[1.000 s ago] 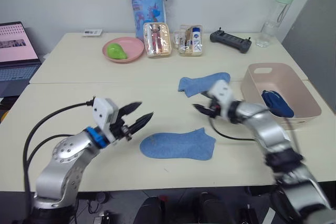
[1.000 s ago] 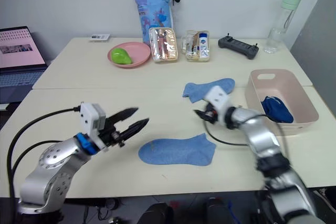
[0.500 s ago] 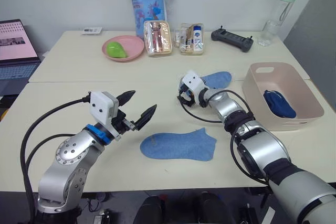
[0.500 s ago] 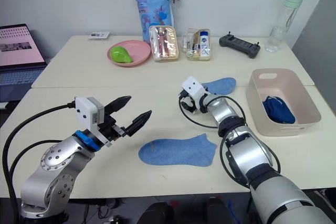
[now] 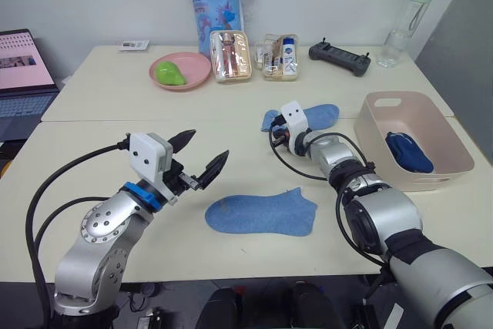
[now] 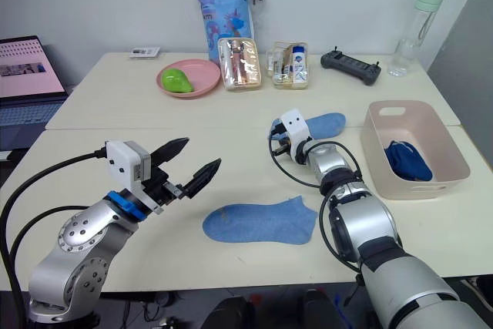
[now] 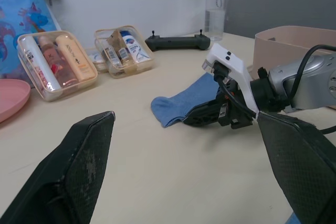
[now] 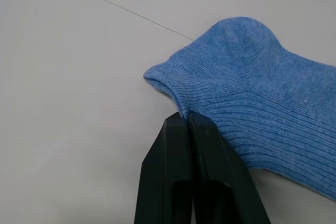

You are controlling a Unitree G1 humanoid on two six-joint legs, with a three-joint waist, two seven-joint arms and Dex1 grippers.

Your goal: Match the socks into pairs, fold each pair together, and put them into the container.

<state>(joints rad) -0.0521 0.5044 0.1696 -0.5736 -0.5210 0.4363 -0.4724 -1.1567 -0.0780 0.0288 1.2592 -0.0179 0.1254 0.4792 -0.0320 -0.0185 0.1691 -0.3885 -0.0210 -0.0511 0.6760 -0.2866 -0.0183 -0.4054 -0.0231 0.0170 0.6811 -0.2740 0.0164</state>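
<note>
Two light blue socks (image 5: 262, 213) (image 5: 316, 115), one dark blue sock bundle (image 5: 407, 152), one pink bin (image 5: 443, 132), two clear pouches (image 5: 230, 57) (image 5: 279, 58), one pink plate (image 5: 192, 73), one bottle (image 5: 406, 25).

At the far side of the table (image 5: 115, 90) a pink plate (image 5: 182, 72) holds a green object (image 5: 171, 75). Beside the plate lie two clear pouches (image 5: 230, 57) (image 5: 279, 57) with small bottles inside. Behind them a blue printed bag (image 5: 217, 1) stands upright against the wall. A black controller (image 5: 340, 58) lies near the pouches, and a clear bottle (image 5: 402, 25) with a pale green cap stands near the far corner. A small white device (image 5: 135, 46) lies near the wall. An open laptop (image 5: 23, 78) stands beside the table.
</note>
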